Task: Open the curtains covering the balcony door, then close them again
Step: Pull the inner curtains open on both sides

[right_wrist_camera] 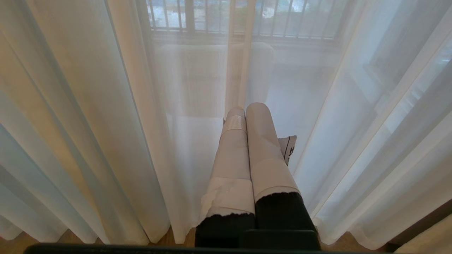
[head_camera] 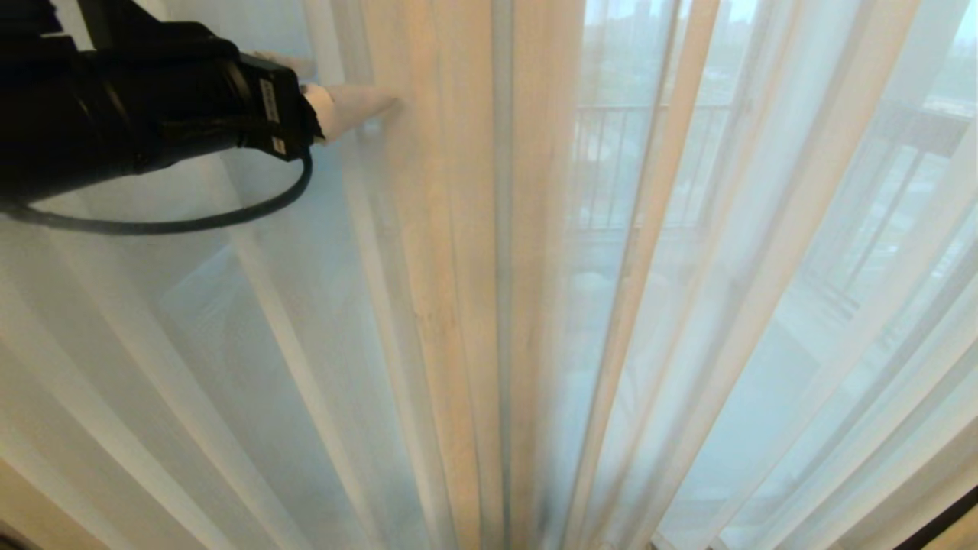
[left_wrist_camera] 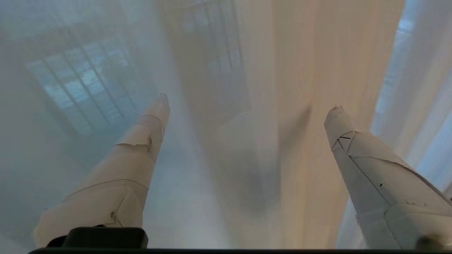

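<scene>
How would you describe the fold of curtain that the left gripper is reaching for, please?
The curtains fill the whole view. Left of centre, several pleats bunch into a dense cream band. The open left gripper points at its upper part; unlike the see-through folds beside it, this band hides the balcony behind.

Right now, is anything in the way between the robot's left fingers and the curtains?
Nothing visible. The left gripper is open, its fingers spread right at the curtains, with only fabric in the gap between them. In the head view one fingertip already reaches a fold, though contact is hard to tell.
</scene>
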Robot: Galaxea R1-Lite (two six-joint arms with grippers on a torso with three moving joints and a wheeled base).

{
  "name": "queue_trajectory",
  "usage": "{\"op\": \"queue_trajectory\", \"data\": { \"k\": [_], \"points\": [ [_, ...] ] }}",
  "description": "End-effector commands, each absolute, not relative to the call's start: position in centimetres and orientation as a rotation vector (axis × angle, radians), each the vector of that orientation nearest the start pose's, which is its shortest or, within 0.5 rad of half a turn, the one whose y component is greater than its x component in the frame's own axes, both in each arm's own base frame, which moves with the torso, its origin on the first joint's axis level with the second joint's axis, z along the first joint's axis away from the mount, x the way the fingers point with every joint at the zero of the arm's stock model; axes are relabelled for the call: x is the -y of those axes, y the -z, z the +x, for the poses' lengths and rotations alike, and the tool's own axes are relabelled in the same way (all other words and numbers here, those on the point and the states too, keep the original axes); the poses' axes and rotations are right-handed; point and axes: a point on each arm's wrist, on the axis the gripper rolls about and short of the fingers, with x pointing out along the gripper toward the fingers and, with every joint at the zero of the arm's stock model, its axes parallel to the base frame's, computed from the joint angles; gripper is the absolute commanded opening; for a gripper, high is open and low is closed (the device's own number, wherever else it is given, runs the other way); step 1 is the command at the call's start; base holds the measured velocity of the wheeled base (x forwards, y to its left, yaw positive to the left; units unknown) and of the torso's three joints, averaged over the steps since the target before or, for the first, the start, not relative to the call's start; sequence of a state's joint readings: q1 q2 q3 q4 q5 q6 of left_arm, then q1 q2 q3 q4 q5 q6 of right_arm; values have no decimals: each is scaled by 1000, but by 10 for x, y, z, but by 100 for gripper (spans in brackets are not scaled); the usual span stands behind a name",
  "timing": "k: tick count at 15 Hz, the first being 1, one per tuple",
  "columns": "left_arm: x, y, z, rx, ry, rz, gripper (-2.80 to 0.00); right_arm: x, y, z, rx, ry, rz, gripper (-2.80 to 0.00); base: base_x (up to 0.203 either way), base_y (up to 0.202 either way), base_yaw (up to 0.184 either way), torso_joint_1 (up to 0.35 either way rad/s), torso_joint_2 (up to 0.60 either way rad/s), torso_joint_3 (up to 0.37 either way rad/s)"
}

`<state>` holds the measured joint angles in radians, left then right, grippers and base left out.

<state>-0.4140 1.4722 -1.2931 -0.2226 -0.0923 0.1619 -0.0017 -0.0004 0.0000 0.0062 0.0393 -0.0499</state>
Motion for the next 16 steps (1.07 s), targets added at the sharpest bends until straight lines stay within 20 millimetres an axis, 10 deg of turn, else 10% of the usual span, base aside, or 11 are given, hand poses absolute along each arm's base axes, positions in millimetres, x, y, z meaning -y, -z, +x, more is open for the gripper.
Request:
{"op": "queue_trajectory", "data": {
  "k": [1, 16],
  "points": [
    [113, -346, 252, 80, 501, 151, 0, -1, -75, -23, -5, -38, -50, -280, 0, 0, 0, 0, 0, 0],
    [147, -349, 333, 125, 487, 144, 0, -1, -75, -23, -5, -38, -50, -280, 0, 0, 0, 0, 0, 0]
  ]
}}
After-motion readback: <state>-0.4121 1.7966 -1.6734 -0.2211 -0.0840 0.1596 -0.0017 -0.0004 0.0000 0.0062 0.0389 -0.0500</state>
